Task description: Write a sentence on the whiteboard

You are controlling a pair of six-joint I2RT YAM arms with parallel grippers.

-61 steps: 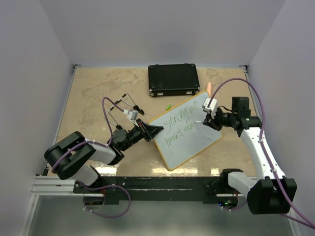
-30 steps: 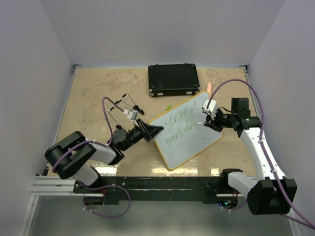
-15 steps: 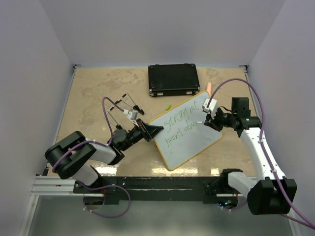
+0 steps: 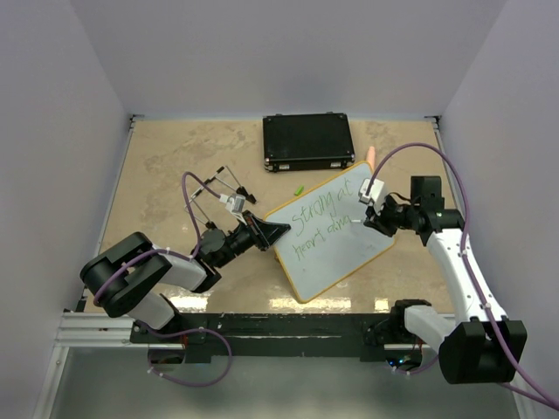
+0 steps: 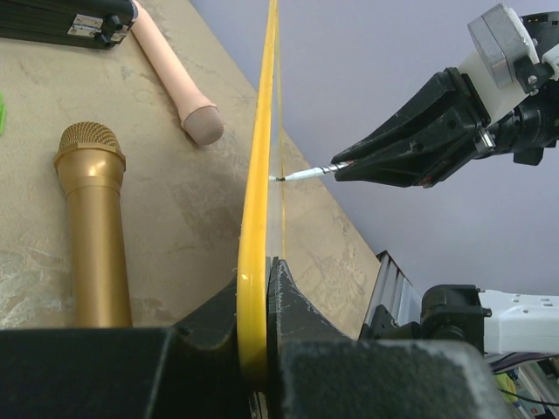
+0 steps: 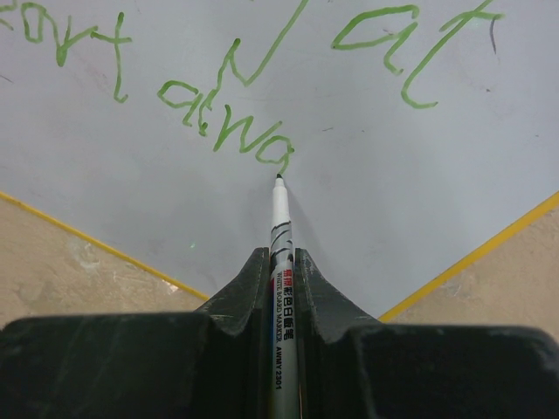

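Observation:
The whiteboard (image 4: 336, 253), white with a yellow rim, is tilted up off the table at centre. My left gripper (image 4: 272, 231) is shut on its left edge; the left wrist view shows the rim (image 5: 253, 262) edge-on between the jaws. Green lettering (image 4: 319, 218) runs in two lines; it also shows in the right wrist view (image 6: 236, 131). My right gripper (image 4: 370, 218) is shut on a white marker (image 6: 281, 236). The marker tip sits at the end of the lower line, touching or just off the board. The marker also shows in the left wrist view (image 5: 307, 174).
A black case (image 4: 307, 141) lies at the back. A gold microphone (image 5: 92, 227) and a pink cylinder (image 5: 175, 83) lie behind the board. A small green cap (image 4: 298, 188) and black clips (image 4: 218, 183) lie on the table.
The right gripper and marker have shifted slightly along the lower line of writing. The left gripper and the board have not moved.

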